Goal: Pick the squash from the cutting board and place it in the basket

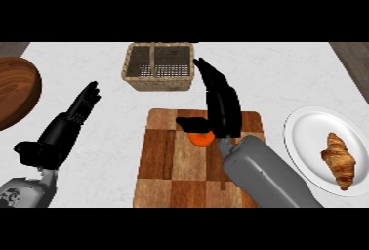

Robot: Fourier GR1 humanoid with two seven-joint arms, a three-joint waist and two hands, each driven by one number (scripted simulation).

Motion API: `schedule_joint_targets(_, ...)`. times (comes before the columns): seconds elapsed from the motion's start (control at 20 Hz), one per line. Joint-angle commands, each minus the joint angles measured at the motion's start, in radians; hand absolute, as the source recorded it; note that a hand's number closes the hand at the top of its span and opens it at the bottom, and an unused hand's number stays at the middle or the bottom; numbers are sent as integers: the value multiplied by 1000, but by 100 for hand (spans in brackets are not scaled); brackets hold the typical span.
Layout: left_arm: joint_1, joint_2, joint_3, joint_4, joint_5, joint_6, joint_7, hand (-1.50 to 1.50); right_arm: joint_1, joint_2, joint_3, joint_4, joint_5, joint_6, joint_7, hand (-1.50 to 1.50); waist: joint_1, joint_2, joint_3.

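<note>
Right hand stretches over the board with fingers straight, thumb just touching the orange squash beneath its palm; smooth, stiff and probably slippery, it wants grasping across its middle, basket beyond the fingertips.
</note>
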Motion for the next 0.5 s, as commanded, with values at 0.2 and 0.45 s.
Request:
schedule_joint_targets(0.2,-4,4,13,9,1,-3,11,0,-182,-84,56,-52,57,508,457,-150,-16,-9,0)
schedule_joint_targets(0.45,-13,13,31,-7,17,-19,24,0,-257,-60,-11,-215,-137,809,685,-150,-5,2,5)
